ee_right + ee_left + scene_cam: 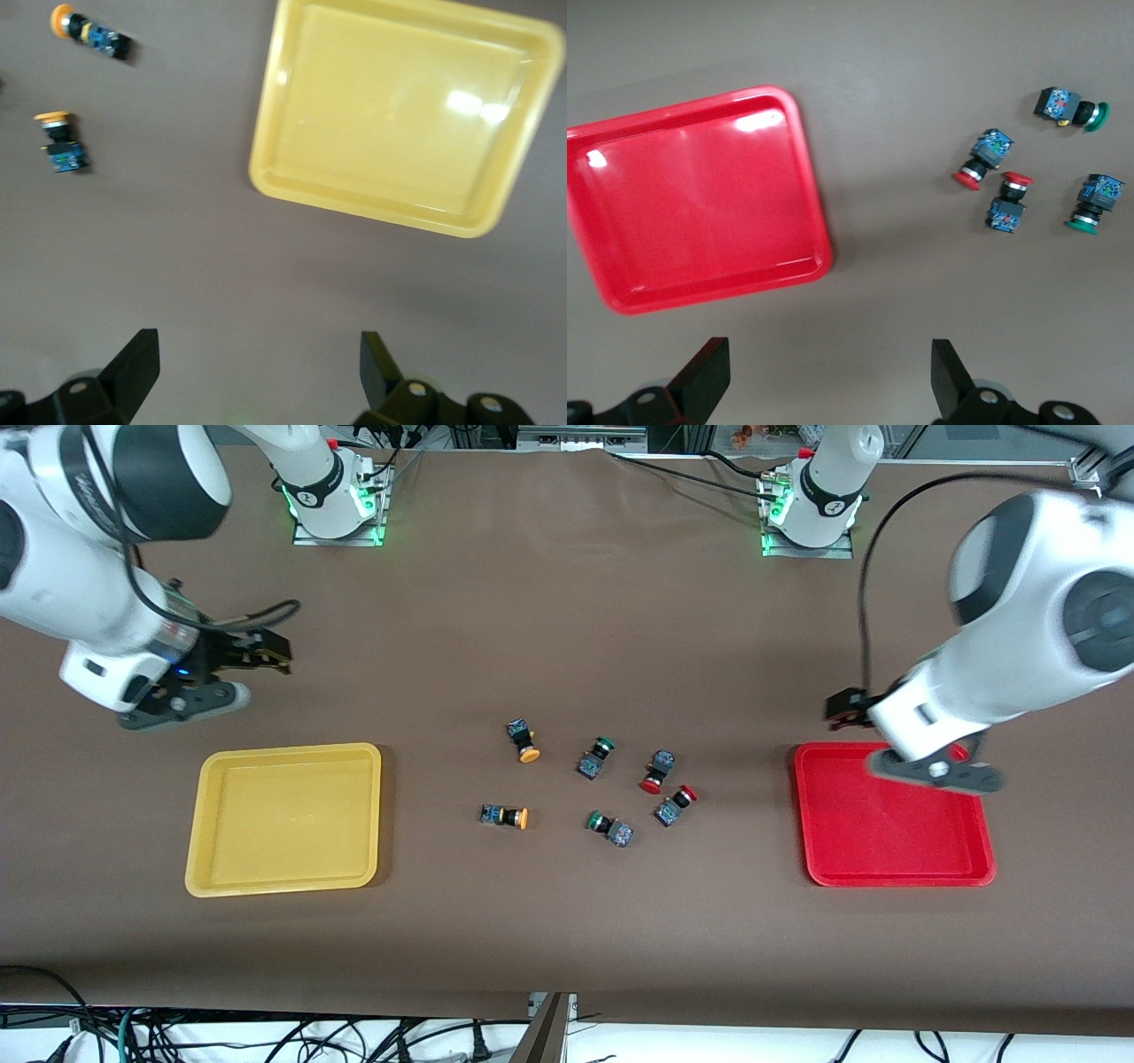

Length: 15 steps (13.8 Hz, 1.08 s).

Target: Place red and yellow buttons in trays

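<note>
1. The right arm reaches from its base out past its end of the table and bends back in; its wrist points down, and the right gripper hangs over bare table just beside the yellow tray, on the tray's base-ward side. Its fingers are spread wide with nothing between them.
2. The left arm mirrors it at the other end. The left gripper hangs over the table at the base-ward edge of the red tray, its fingers likewise spread wide and empty.
3. In the front view the left wrist covers the red tray's outer corner on the base-ward side, and both upper arms run out of the picture. In each wrist view only the fingertips show.
4. Both trays are empty.
5. All buttons lie on their sides at mid-table, between the two grippers and well apart from both.
6. The two yellow buttons lie toward the right gripper's side of the cluster; the second is nearer the front camera.
7. The two red buttons lie close together toward the left gripper's side.
8. Two green buttons lie between the yellow and red pairs.
</note>
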{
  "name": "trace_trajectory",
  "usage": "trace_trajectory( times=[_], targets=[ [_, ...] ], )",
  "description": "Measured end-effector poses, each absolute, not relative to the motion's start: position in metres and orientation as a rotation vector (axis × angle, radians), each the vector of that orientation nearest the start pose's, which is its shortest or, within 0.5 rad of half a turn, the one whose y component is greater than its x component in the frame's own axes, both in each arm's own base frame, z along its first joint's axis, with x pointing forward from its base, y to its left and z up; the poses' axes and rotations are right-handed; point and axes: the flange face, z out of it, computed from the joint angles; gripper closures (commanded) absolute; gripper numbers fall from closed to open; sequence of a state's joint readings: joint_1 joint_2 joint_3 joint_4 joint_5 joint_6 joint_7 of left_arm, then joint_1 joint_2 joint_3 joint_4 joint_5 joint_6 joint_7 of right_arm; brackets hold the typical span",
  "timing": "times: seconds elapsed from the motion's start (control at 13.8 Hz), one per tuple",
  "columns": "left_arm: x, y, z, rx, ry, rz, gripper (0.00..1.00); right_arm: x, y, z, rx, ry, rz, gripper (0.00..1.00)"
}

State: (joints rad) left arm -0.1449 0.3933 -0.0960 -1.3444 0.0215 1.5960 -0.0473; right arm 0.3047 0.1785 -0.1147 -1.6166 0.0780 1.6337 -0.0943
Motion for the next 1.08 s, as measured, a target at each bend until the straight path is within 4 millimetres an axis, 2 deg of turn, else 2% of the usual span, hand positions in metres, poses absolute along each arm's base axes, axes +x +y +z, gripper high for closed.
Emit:
trace_trajectory(
  times=[0.14,0.29,0.51,0.79,1.08],
  targets=[
    [0.656,-0.168,0.454,-3.126,0.340,0.245,0.00,0.599,0.136,0.477,-3.007,-0.396,0.253,0.00],
    [0.661,-0.194,0.414,-3.137,0.389,0.279,0.00,0.615,0.157,0.440,-2.993,-0.357,0.209,0.00],
    [0.660,-0.242,0.372,-3.129,0.493,0.268,0.00,0.628,0.220,0.380,-3.013,-0.297,0.121,0.00],
    [0.654,-0.286,0.337,-3.106,0.691,0.226,0.00,0.619,0.308,0.299,-3.010,-0.361,0.105,0.00],
    [0.649,-0.317,0.303,-3.086,0.822,0.187,0.00,0.594,0.372,0.239,-3.020,-0.303,0.089,0.00]
  ],
)
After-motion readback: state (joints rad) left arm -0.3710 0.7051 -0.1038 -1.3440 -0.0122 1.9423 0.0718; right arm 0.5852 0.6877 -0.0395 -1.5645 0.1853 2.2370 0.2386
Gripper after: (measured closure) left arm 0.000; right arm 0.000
